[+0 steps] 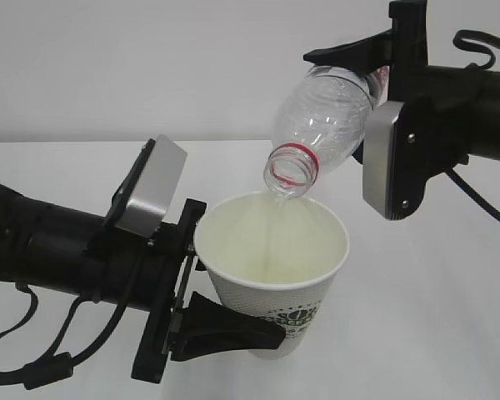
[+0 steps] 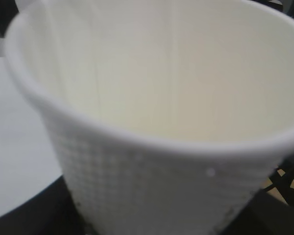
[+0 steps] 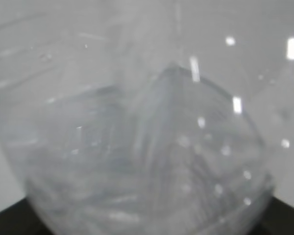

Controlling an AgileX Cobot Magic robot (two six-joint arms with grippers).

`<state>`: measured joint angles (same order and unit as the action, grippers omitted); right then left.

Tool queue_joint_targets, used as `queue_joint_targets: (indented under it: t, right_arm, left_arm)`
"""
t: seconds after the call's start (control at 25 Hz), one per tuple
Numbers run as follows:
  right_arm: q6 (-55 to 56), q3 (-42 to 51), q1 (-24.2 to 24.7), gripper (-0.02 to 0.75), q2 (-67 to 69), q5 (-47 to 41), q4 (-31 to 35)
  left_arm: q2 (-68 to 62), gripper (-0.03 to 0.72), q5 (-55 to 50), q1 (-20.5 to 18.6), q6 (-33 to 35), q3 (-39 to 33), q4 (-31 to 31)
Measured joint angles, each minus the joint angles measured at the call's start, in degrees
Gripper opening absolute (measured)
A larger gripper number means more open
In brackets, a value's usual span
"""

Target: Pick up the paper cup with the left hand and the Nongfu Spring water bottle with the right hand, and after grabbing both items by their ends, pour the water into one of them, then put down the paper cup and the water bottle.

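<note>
My left gripper (image 1: pixel 240 275) is shut on the lower body of the white paper cup (image 1: pixel 271 302), which it holds upright and off the table. The cup's wide mouth (image 2: pixel 152 93) fills the left wrist view. Up at the right, my right gripper (image 1: pixel 362 83) is shut on the clear Nongfu Spring water bottle (image 1: pixel 321 117) near its base. The bottle is tipped steeply, its red-ringed open mouth (image 1: pixel 289 173) just above the cup's far rim. A thin stream of water (image 1: pixel 272 225) runs down into the cup. The bottle's ribbed wall (image 3: pixel 147 147) blocks the right wrist view.
A white table (image 1: pixel 450 333) lies under both arms, with a plain pale wall (image 1: pixel 150 67) behind it. Black cables (image 1: pixel 33 367) hang from the left arm at the lower left.
</note>
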<state>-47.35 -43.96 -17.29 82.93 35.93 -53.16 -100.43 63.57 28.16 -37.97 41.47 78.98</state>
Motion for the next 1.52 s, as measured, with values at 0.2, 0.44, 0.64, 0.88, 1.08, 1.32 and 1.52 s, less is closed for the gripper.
queue_joint_targets:
  t: [0.2,0.44,0.64,0.88,1.08,1.32,1.52]
  right_arm:
    - [0.0,0.0,0.0,0.493,0.0,0.0,0.0]
    - [0.0,0.0,0.0,0.493,0.0,0.1,0.0]
    - [0.0,0.0,0.0,0.493,0.0,0.1,0.0]
    - [0.0,0.0,0.0,0.493,0.0,0.1,0.0]
    - [0.0,0.0,0.0,0.493,0.0,0.1,0.0]
    - [0.0,0.0,0.0,0.493,0.0,0.1,0.0]
    - [0.0,0.0,0.0,0.493,0.0,0.2,0.0]
  left_arm:
    - [0.0,0.492,0.1,0.0,0.0,0.0,0.0]
    - [0.0,0.492,0.8,0.0,0.0,0.0,0.0]
    - [0.0,0.492,1.2,0.0,0.0,0.0,0.0]
    - [0.0,0.492,1.9,0.0,0.0,0.0,0.0]
    - [0.0,0.491,2.0,0.0,0.0,0.0,0.0]
    - [0.0,0.491,2.2,0.0,0.0,0.0,0.0]
    - [0.0,0.491,1.9,0.0,0.0,0.0,0.0]
